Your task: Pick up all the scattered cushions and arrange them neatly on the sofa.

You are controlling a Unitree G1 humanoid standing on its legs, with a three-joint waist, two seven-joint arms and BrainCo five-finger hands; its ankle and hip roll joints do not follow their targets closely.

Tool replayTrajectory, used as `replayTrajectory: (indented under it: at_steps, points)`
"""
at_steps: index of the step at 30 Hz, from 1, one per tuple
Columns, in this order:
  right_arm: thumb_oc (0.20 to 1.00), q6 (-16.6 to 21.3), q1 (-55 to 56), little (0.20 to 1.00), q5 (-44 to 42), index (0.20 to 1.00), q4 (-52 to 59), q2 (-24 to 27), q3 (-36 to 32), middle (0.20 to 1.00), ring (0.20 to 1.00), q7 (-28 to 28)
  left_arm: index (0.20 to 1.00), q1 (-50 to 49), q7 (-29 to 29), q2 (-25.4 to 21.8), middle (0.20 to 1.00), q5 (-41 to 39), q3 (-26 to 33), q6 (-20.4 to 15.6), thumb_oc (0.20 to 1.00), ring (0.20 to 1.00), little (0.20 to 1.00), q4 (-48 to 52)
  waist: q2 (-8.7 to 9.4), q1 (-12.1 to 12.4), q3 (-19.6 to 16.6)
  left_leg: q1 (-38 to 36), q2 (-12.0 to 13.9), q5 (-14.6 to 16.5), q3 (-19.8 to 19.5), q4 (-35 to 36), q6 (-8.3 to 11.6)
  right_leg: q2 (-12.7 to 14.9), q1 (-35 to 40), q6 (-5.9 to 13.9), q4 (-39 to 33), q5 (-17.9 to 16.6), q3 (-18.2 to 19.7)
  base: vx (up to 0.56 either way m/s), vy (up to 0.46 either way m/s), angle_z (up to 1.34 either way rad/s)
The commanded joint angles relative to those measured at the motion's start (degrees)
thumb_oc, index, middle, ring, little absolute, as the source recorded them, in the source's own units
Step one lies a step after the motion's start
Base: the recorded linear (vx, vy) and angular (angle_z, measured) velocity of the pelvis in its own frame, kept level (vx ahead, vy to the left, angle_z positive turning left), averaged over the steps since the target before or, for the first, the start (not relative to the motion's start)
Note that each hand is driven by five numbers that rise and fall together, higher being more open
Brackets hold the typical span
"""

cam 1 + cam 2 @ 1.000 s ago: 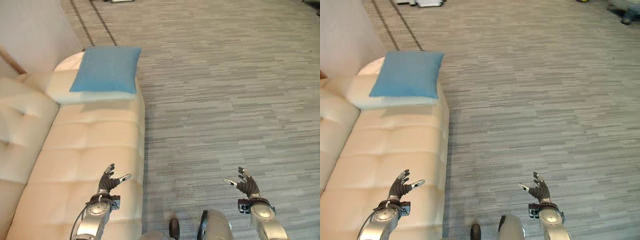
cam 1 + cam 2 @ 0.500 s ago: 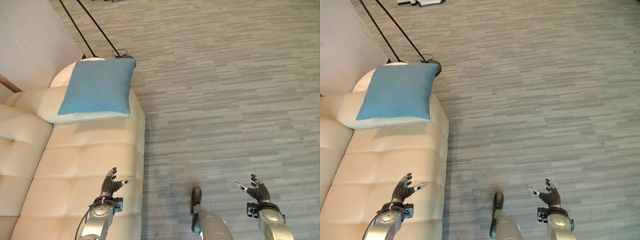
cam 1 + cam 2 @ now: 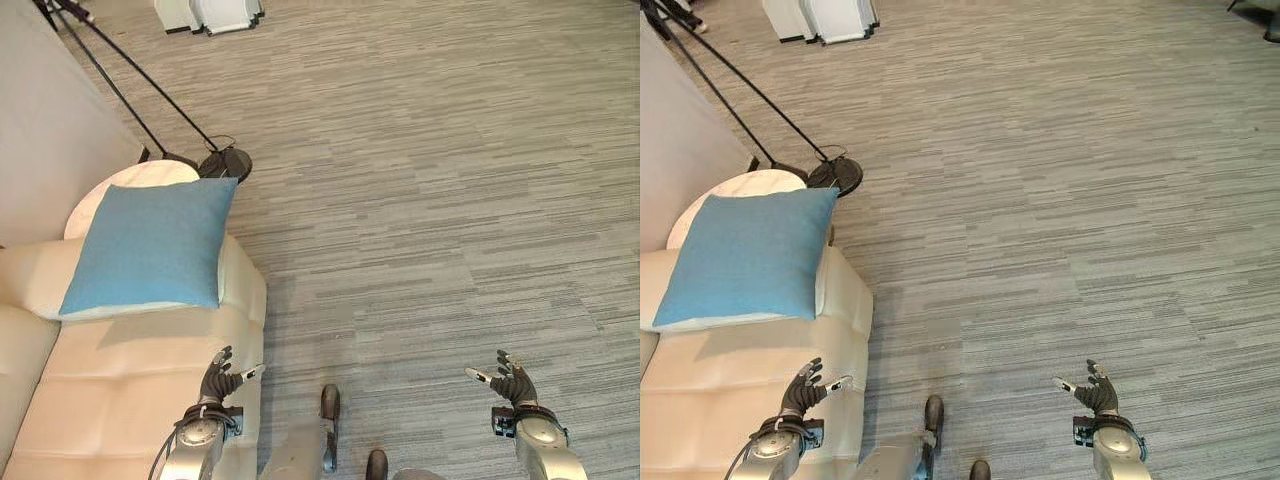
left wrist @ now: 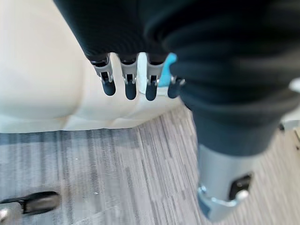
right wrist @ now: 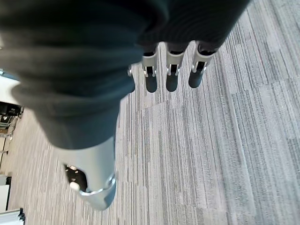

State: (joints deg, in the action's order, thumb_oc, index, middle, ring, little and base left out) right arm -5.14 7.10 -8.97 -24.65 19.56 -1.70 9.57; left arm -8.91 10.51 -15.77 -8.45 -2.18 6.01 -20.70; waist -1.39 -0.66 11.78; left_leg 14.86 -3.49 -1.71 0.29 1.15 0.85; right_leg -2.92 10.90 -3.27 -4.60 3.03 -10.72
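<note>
Alongside sofa edge, left robot hand spread, right robot hand spread over bare carpet, blue cushion on armrest.

Light was bright and even; the cushion cast a soft shadow on the sofa. Wrist views were blurred up close.

Ahead of the right hand fingers the grey carpet floor lies bare and open. Beyond the left hand fingers the cream sofa seat is free up to the blue cushion on its far armrest. Past that stands what looks like a lamp stand, its poles slanting away.
</note>
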Motion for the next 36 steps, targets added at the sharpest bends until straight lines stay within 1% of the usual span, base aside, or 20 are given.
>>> replayTrajectory:
  at_steps: [1, 2, 3, 5, 8, 9, 10, 12, 14, 15, 16, 17, 19, 20, 21, 22, 27, 30, 34, 36]
  points:
    - [1.000, 1.4, 0.8, 1.000, 0.6, 1.000, 2.3, 2.4, -1.7, 1.000, 1.000, 0.9, 1.000, 0.8, 0.6, -1.9, 1.000, 0.2, -0.7, -1.3, 1.000, 1.000, 1.000, 2.1, -1.68, -0.7, -0.8, -3.1, 4.2, -4.1, 4.4, 3.8, 3.98, 3.6, -1.1, 5.75, 3.5, 6.5, -3.0, 0.35, 0.075, 0.12]
    - [1.000, 1.4, 0.9, 1.000, 0.7, 1.000, 2.3, 2.4, -1.7, 1.000, 1.000, 0.9, 1.000, 0.8, 0.6, -1.9, 1.000, 0.2, -0.7, -1.3, 1.000, 1.000, 1.000, 2.1, -1.63, -0.6, -0.7, -3.1, 4.2, -4.1, 4.5, 3.8, 3.99, 3.6, -1.1, 5.75, 3.4, 6.5, -2.9, 0.46, 0.120, 0.10]
    - [1.000, 1.2, 0.8, 1.000, 0.4, 1.000, 2.3, 1.8, -1.9, 1.000, 1.000, 0.6, 1.000, 0.9, 0.4, -1.9, 1.000, 0.3, -0.5, -1.3, 1.000, 1.000, 1.000, 2.1, -1.48, -0.8, -1.5, -3.9, 5.4, -5.0, 8.4, 3.8, 3.77, 3.8, 1.2, 6.37, 3.1, 7.2, -3.1, 0.34, 0.090, 0.04]
    - [1.000, 1.0, 1.4, 1.000, 0.6, 1.000, 2.7, 1.2, -1.9, 1.000, 1.000, 0.4, 1.000, 0.4, 0.3, -1.8, 1.000, 0.2, -0.5, -1.4, 1.000, 1.000, 1.000, 2.2, -1.24, -0.5, -2.2, -5.1, 5.2, -5.7, 8.8, 3.8, 3.34, 4.4, 2.9, 6.87, 2.8, 7.8, -3.2, 0.48, 0.147, 0.08]
    - [1.000, 0.6, 1.6, 1.000, 1.4, 1.000, 2.3, -0.9, -1.0, 1.000, 1.000, -0.3, 1.000, -0.7, 0.0, -2.5, 1.000, 0.6, -0.4, -1.3, 1.000, 1.000, 1.000, 2.7, 0.49, 0.4, -4.9, -7.6, 2.8, -4.9, 9.2, 3.8, 0.72, 8.6, 3.6, 9.34, 6.3, 7.4, -2.5, 0.76, 0.334, 0.26]
    - [1.000, 0.6, 1.6, 1.000, 1.5, 1.000, 2.4, -1.3, -0.7, 1.000, 1.000, -0.4, 1.000, -1.0, 0.0, -2.8, 1.000, 0.6, -0.3, -1.2, 1.000, 1.000, 1.000, 3.2, 1.04, 0.8, -5.1, -7.7, 2.2, -3.7, 9.1, 2.8, -0.10, 9.6, 2.8, 9.95, 8.8, 6.0, -2.1, 0.57, 0.364, 0.25]
    - [1.000, 0.9, 1.2, 1.000, 1.6, 1.000, 2.5, -1.9, 0.1, 1.000, 1.000, -0.6, 1.000, -1.1, 0.1, -3.6, 1.000, 0.3, -0.2, -1.1, 1.000, 1.000, 1.000, 4.0, 1.95, 1.4, -4.8, -8.1, 0.6, -0.7, 8.8, 1.4, -2.25, 12.2, -1.8, 11.44, 19.9, 0.4, -1.4, 0.41, 0.289, 0.23]
    - [1.000, 0.9, 0.8, 1.000, 1.7, 1.000, 2.5, -1.9, 0.5, 1.000, 1.000, -0.6, 1.000, -0.9, 0.1, -3.9, 1.000, 0.1, -0.3, -1.0, 1.000, 1.000, 1.000, 4.1, 2.52, 1.6, -4.5, -8.5, -0.5, 1.3, 8.6, 0.7, -2.85, 13.7, -4.4, 12.28, 25.7, -2.3, -0.8, 0.31, 0.248, 0.15]
    - [1.000, 0.4, 0.1, 1.000, 2.4, 1.000, 3.0, -2.4, 1.3, 1.000, 1.000, -0.6, 1.000, -0.1, 0.4, -4.6, 1.000, 0.3, -0.7, -0.7, 1.000, 1.000, 1.000, 4.3, 1.41, 0.9, -2.7, -11.7, -1.5, 3.3, 7.8, 1.3, -5.13, 15.1, -10.5, 11.36, 37.1, -7.7, -0.2, 0.37, 0.299, 0.32]
    - [1.000, 0.4, 0.1, 1.000, 2.4, 1.000, 3.0, -2.4, 1.3, 1.000, 1.000, -0.6, 1.000, -0.1, 0.4, -4.6, 1.000, 0.3, -0.7, -0.7, 1.000, 1.000, 1.000, 4.3, 1.51, 0.9, -2.7, -11.8, -1.6, 3.3, 7.9, 1.3, -5.16, 15.2, -10.6, 11.41, 37.4, -7.5, -0.1, 0.35, 0.235, 0.50]
    - [1.000, 0.4, 0.0, 1.000, 2.7, 1.000, 3.2, -2.5, 1.8, 1.000, 1.000, -0.5, 1.000, 0.8, 0.8, -4.7, 1.000, 0.2, -1.0, -1.0, 1.000, 1.000, 1.000, 4.6, -0.04, 0.8, -1.3, -14.3, -1.0, 3.8, 6.4, 2.2, -5.44, 13.3, -16.3, 9.86, 37.6, -2.9, 0.7, 0.32, 0.115, 0.75]
    - [1.000, 0.3, 0.2, 1.000, 2.5, 1.000, 3.3, -2.6, 1.7, 1.000, 1.000, -0.5, 1.000, 1.1, 0.7, -4.7, 1.000, 0.3, -1.0, -1.1, 1.000, 1.000, 1.000, 4.7, -1.15, 0.9, -0.4, -16.0, -0.4, 4.7, 5.3, 1.5, -5.21, 13.2, -18.2, 8.61, 32.5, 0.2, -1.1, 0.32, 0.112, 0.88]
    - [1.000, 0.2, 0.3, 1.000, 2.4, 1.000, 3.2, -2.6, 1.6, 1.000, 1.000, -0.4, 1.000, 1.2, 0.6, -4.6, 1.000, 0.3, -0.9, -1.2, 1.000, 1.000, 1.000, 4.6, -1.71, 0.7, -0.1, -16.9, -0.2, 5.1, 4.7, 1.3, -5.02, 12.3, -18.9, 8.39, 29.1, 0.9, -1.1, 0.27, 0.001, 0.72]
    - [1.000, 0.1, 0.3, 1.000, 2.0, 1.000, 2.7, -2.7, 1.1, 1.000, 1.000, -0.1, 1.000, 1.0, 0.5, -4.5, 1.000, 0.3, -0.8, -1.3, 1.000, 1.000, 1.000, 4.4, -1.94, 0.5, 0.4, -18.6, 0.0, 5.6, 3.4, 1.5, -4.46, 9.6, -19.9, 9.12, 16.9, -0.1, 1.8, 0.35, -0.063, 0.06]
    - [1.000, -0.1, 0.3, 1.000, 2.0, 1.000, 2.7, -2.6, 1.0, 1.000, 1.000, 0.0, 1.000, 0.9, 0.3, -4.5, 1.000, 0.4, -0.6, -1.3, 1.000, 1.000, 1.000, 4.5, -1.89, 0.6, 0.4, -19.1, 0.0, 5.6, 2.9, 1.9, -4.16, 9.2, -19.3, 9.70, 13.7, -1.4, 2.6, 0.42, -0.161, 0.37]
    - [1.000, -0.1, 0.8, 1.000, 1.8, 1.000, 2.6, -2.9, 0.4, 1.000, 1.000, 0.1, 1.000, 1.0, 0.0, -4.7, 1.000, 0.9, -0.3, -1.3, 1.000, 1.000, 1.000, 4.2, -1.49, 0.4, 0.3, -20.0, 0.0, 6.2, 1.5, 2.2, -3.54, 8.4, -20.0, 10.94, 4.6, -4.8, 7.0, 0.25, -0.110, 0.67]
    - [1.000, -0.3, 2.0, 1.000, 2.1, 1.000, 2.0, -2.9, -0.7, 1.000, 1.000, 0.0, 1.000, 1.3, -0.5, -4.9, 1.000, 1.7, -0.7, -1.4, 1.000, 1.000, 1.000, 3.4, -0.64, -0.3, -0.2, -22.5, 0.4, 8.9, -2.4, 0.1, -2.09, 8.8, -21.6, 12.66, -0.4, -7.8, 11.8, 0.30, -0.191, 0.77]
    - [1.000, -0.2, 2.5, 1.000, 1.9, 1.000, 1.2, -2.7, -0.5, 1.000, 1.000, -1.1, 1.000, 0.1, -1.0, -4.4, 1.000, 1.8, -0.7, -1.2, 1.000, 1.000, 1.000, 2.1, -0.02, -0.3, -2.4, -25.4, 3.0, 10.1, -4.8, -2.9, -0.42, 8.8, -18.9, 11.89, 1.5, -8.5, 9.9, 0.52, -0.450, 1.06]
    - [1.000, -0.1, 1.8, 1.000, 2.0, 1.000, 0.6, -1.4, 0.9, 1.000, 1.000, -1.8, 1.000, -0.7, -0.9, -3.0, 1.000, -0.5, 0.2, -1.2, 1.000, 1.000, 1.000, 1.8, -0.37, 0.3, -2.9, -23.0, 6.1, 2.4, -6.1, -11.8, 1.47, 6.9, -16.4, 9.72, 3.5, -6.1, 7.3, 0.30, -0.365, 0.53]
    - [1.000, 0.4, 1.3, 1.000, 1.3, 1.000, 0.7, -0.7, 1.2, 1.000, 1.000, -1.9, 1.000, -0.8, -1.0, -2.4, 1.000, -1.2, 0.1, -1.3, 1.000, 1.000, 1.000, 1.7, 0.11, 0.7, -2.7, -19.4, 5.5, -0.1, -5.9, -19.1, 1.11, 6.6, -13.5, 8.65, 2.0, -5.5, 5.5, 0.26, -0.373, -0.04]
